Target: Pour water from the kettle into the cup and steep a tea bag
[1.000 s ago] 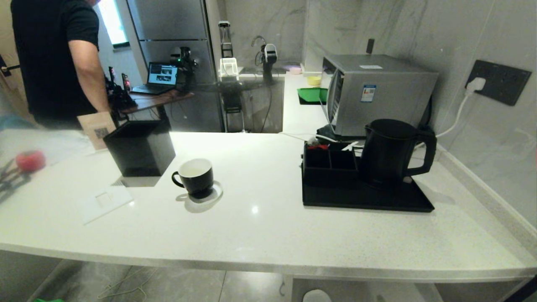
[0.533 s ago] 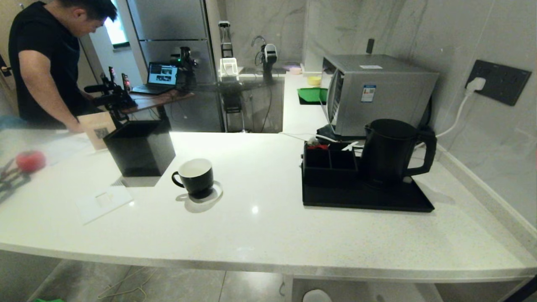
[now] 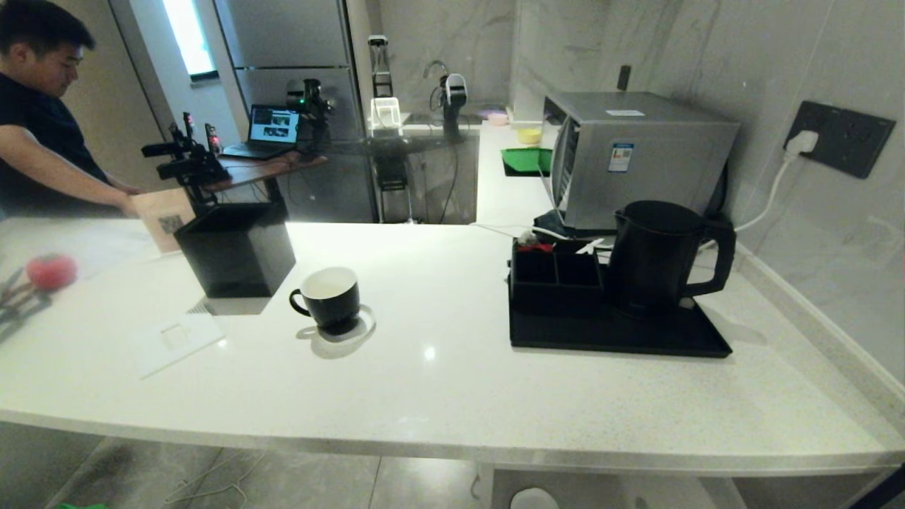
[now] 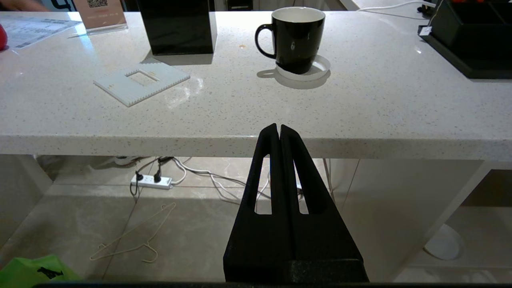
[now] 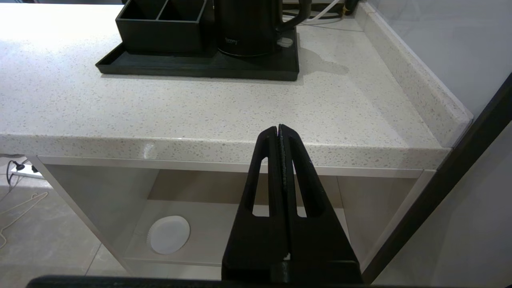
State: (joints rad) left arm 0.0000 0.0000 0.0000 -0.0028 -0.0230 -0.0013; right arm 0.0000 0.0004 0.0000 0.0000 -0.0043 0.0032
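Note:
The black kettle (image 3: 654, 258) stands on a black tray (image 3: 615, 339) at the right of the white counter, its handle toward the wall. Its lower body also shows in the right wrist view (image 5: 248, 28). The black cup (image 3: 329, 297), white inside, sits on a white coaster left of centre, handle to the left; the left wrist view also shows the cup (image 4: 298, 38). The tea bag looks to be in the organiser on the tray. My left gripper (image 4: 279, 127) and right gripper (image 5: 279, 127) are both shut and empty, held low before the counter's front edge, outside the head view.
A black square box (image 3: 237, 247) stands behind and to the left of the cup, with a flat white panel (image 3: 177, 343) in front of it. A black divided organiser (image 3: 558, 276) shares the tray. A microwave (image 3: 636, 155) is behind. A person (image 3: 42, 141) leans at the far left.
The person at the far left has shifted further left and bent lower. The cup, the kettle and both arms have not moved.

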